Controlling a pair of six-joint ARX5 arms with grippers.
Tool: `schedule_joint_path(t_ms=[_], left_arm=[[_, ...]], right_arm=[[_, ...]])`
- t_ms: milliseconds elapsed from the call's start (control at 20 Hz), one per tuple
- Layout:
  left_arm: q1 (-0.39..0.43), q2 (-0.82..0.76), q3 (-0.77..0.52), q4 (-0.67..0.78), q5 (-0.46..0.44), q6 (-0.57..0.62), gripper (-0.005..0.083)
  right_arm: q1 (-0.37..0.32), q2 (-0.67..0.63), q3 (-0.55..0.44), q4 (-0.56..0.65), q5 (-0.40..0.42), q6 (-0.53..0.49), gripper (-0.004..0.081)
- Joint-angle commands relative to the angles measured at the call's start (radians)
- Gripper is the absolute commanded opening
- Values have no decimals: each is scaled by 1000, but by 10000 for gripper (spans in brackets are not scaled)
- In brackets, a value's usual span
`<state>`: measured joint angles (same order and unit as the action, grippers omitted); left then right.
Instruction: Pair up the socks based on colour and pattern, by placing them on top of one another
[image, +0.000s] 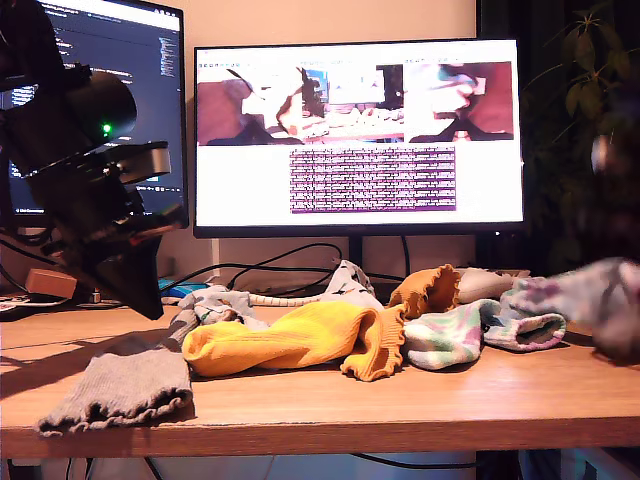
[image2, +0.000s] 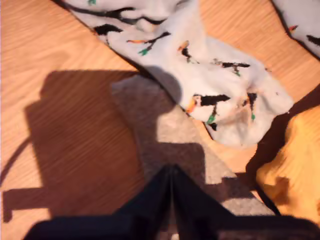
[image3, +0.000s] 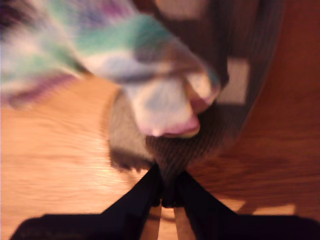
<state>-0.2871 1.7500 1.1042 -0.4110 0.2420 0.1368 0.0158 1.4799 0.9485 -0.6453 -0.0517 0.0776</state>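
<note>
Grey ribbed sock (image: 115, 392) lies flat at the lower left of the exterior view, by the front edge of the worktop (image: 420, 405). Mustard-yellow sock (image: 290, 340) is at lower centre. Its frilly cuff points to the exterior view's right and its toe end meets the grey one.

Second mustard-yellow sock (image: 428, 290) is crumpled behind it, right of centre. Pale printed sock (image: 215, 300) is bunched just behind the yellow toe. The first wrist view shows small black, orange and green figures on it, and one end overlaps the grey ribbed sock. Second pale printed sock (image: 345, 280) sits mid-frame, behind the yellow one.

Pastel blotched sock (image: 450, 338) is right of centre, touching the yellow cuff. More pastel fabric lies just to its right; cannot tell if that is a separate sock.

My second tool (image3: 170, 181) is clamped on a second grey ribbed sock (image3: 200, 145), with fabric pinched between the jaws. A blurred pastel sock (image3: 165, 105) lies across that grey sock. A pastel blur also shows at the right edge of the exterior view.

My first tool (image2: 172, 170) has its jaws together with nothing seen between them. Its tip is over the grey ribbed sock; contact cannot be told. Its black arm (image: 85, 200) fills the upper left of the exterior view.

A monitor (image: 360, 135) stands behind, upper centre.
</note>
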Motion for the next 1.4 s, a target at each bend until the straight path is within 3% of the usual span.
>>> schedule_joint_path(t_ms=[0,200,400,900,1250,1350], left_arm=[[0,19,-2,-40,40,1,-19],[-4,48,-2,-88,77,3,-19],[5,105,-2,-32,18,21,-19],[32,109,-1,92,-86,56,-19],[32,94,5,60,-63,44,-19],[32,66,5,50,18,42,-19]], right_arm=[[-4,-19,-17,2,7,-5,-11],[-3,-28,-17,1,9,-24,-11],[14,-55,-17,-49,-58,-25,-11],[79,-334,31,-233,-153,-13,-11],[109,-426,144,-323,-159,-14,-11],[113,-426,146,-335,-159,-15,-11]])
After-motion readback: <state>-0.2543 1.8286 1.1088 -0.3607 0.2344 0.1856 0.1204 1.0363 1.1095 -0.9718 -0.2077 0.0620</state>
